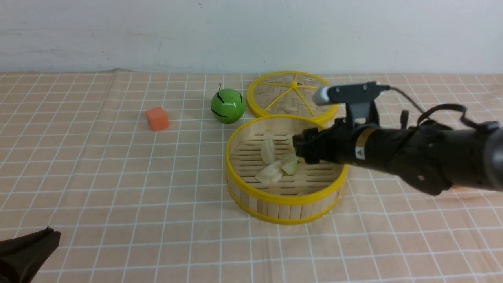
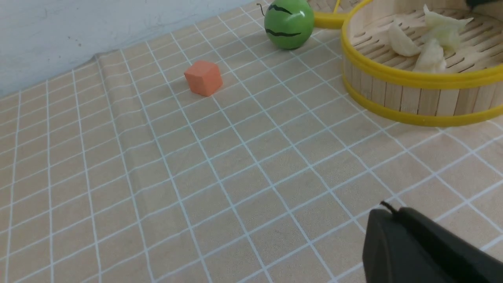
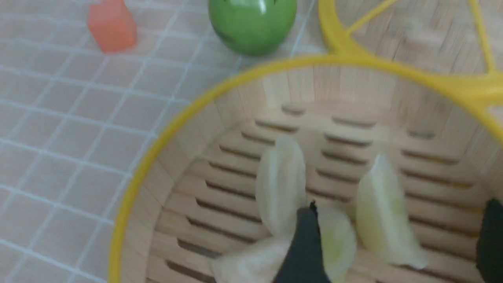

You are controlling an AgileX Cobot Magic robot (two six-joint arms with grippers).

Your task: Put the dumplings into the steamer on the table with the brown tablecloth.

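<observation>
I am looking at the steamer (image 1: 275,208) sitting on the table (image 1: 393,243), and all four dumplings (image 3: 281,184) are lying on its slatted floor. The right gripper (image 3: 397,243) is reaching in over the rim with its fingers (image 3: 304,247) spread wide and gripping nothing. One dumpling is lying in the gap between them, a second is sitting partly behind one fingertip, and the other two are resting just outside that same finger, clustered together. Beyond the fingertips, the flat woven lid (image 1: 292,85) is lying against the steamer's far rim, and a green striped ball (image 1: 228,105) is sitting just beside both. Farther out past the ball, an orange cube (image 1: 157,118) is standing alone. The left gripper (image 2: 424,247) is showing only as a dark edge well away from the basket, and I cannot tell how its fingers are set. The basket is showing pale wooden slats between bright yellow rims, the dumplings are looking pale, crescent-shaped and pleated, and the brown tablecloth (image 1: 118,177) is showing thin white squares.
</observation>
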